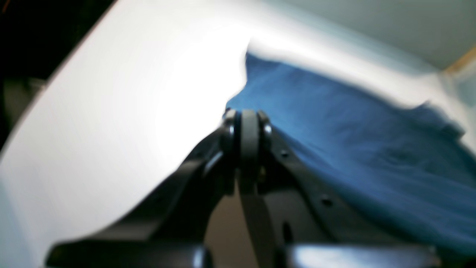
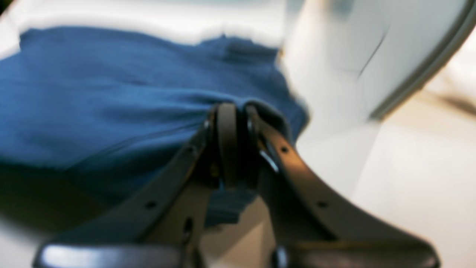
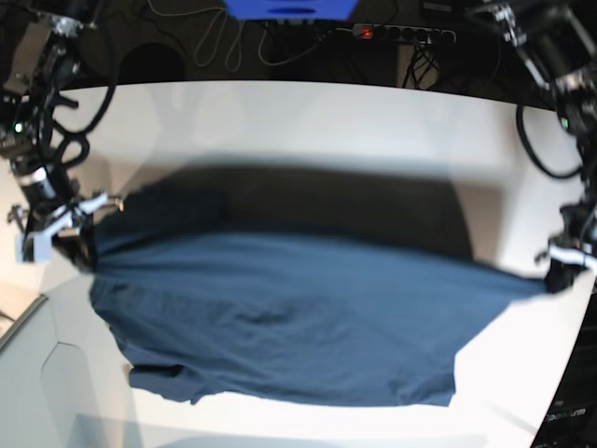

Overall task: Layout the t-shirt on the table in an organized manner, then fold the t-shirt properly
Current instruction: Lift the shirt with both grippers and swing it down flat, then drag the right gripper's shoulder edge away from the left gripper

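The dark navy-blue t-shirt hangs stretched between my two grippers above the white table, throwing a wide shadow behind it. Its lower part lies on the table near the front edge. In the base view my right gripper is shut on the shirt's left edge. My left gripper is shut on the right corner. The left wrist view, which is blurred, shows the left gripper pinching the t-shirt over the table. In the right wrist view the right gripper bunches the t-shirt between its closed fingers.
A power strip and cables lie beyond the table's far edge, beside a blue object. A grey-white box corner sits at the front left. The table's curved edge runs close to the left gripper.
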`<state>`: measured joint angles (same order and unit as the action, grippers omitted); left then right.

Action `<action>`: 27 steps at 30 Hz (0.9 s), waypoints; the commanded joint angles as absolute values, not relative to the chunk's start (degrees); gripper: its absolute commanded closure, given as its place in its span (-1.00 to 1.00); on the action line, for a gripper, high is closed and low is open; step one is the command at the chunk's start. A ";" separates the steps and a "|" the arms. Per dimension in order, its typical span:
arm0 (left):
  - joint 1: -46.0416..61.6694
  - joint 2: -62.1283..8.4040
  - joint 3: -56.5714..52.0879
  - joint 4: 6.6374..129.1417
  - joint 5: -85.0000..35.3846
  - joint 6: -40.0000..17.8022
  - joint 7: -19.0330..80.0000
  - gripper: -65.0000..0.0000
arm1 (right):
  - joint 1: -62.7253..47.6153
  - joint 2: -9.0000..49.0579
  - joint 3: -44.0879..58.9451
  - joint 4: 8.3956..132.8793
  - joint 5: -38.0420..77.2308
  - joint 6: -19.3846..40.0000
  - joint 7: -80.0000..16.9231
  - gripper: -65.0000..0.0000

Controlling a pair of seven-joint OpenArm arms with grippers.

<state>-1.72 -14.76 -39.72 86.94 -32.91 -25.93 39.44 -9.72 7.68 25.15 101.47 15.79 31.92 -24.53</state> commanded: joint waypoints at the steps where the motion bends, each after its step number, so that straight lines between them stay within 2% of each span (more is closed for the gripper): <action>1: -1.71 -15.87 -40.57 88.22 -35.03 -26.68 36.88 1.00 | -10.24 8.40 25.54 102.81 16.92 34.24 -22.37 1.00; 7: 5.23 -15.87 -42.15 87.52 -34.68 -27.03 36.88 1.00 | -15.87 8.13 25.71 102.90 16.92 35.12 -22.37 1.00; 15: 6.90 -15.96 -44.35 79.78 -34.59 -27.12 36.88 1.00 | -19.82 8.13 25.36 102.64 16.84 35.12 -22.81 1.00; 27: 7.08 -15.87 -45.05 76.09 -34.59 -27.21 36.88 1.00 | -10.77 8.48 25.01 89.01 16.66 35.12 -22.90 1.00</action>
